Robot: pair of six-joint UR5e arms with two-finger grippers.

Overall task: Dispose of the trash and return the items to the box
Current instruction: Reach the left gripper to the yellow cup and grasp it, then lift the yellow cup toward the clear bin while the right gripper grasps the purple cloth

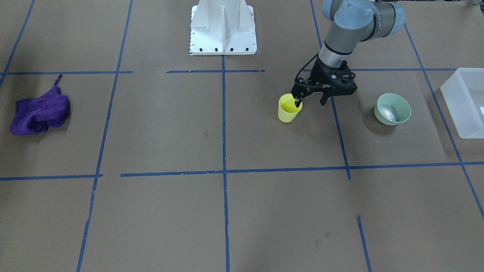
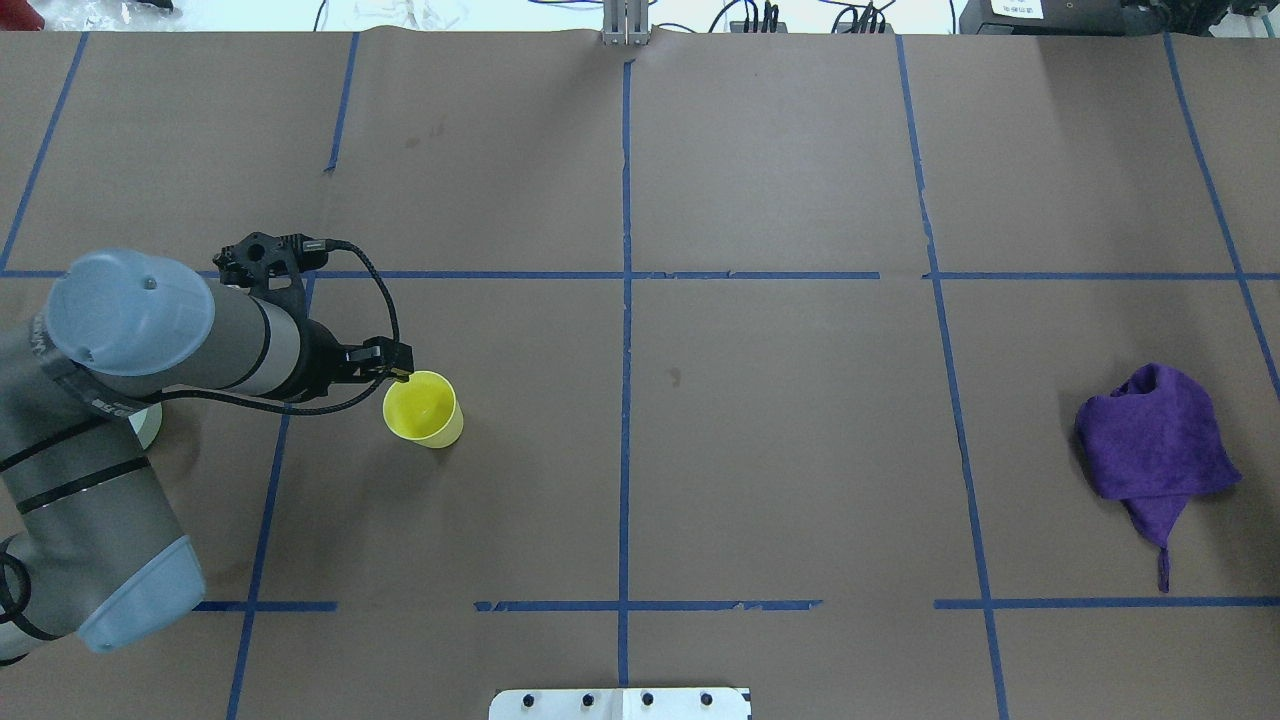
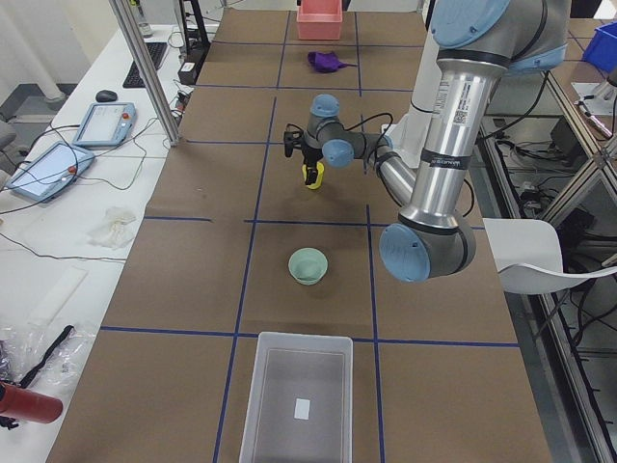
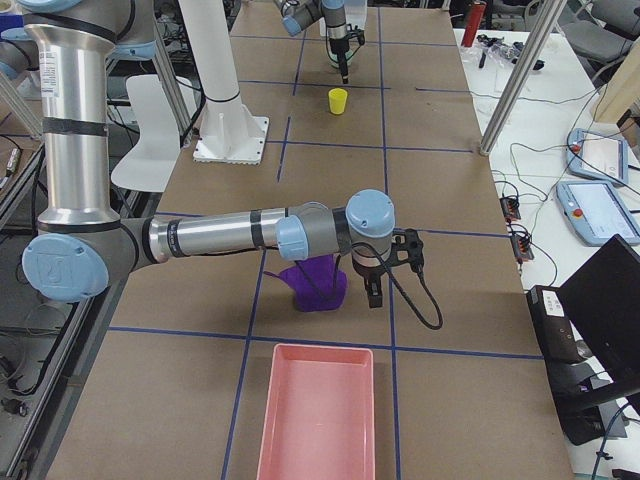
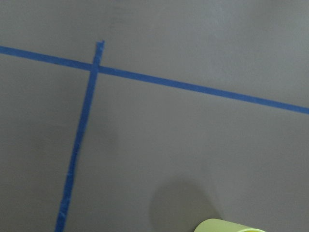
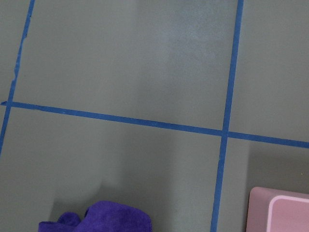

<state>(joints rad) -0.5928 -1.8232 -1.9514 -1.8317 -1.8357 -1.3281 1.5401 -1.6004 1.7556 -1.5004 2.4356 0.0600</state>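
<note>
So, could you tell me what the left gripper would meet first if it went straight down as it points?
The cup, most likely: the left gripper is open, with one finger at the cup's mouth and the other outside, over the table. Depth is unclear, so rim or inside I cannot tell.

The cup (image 1: pixel 289 109) stands on the worktop (image 1: pixel 227 211) right under the left claw (image 1: pixel 311 101), at the finger on the robot's right side. The bowl (image 1: pixel 392 109) sits near the claw on its other side. The box (image 1: pixel 463 98) lies past the bowl, at the worktop's end. The cloth (image 1: pixel 39 111) lies far off past the cup, near the right claw (image 4: pixel 372 290).
</note>
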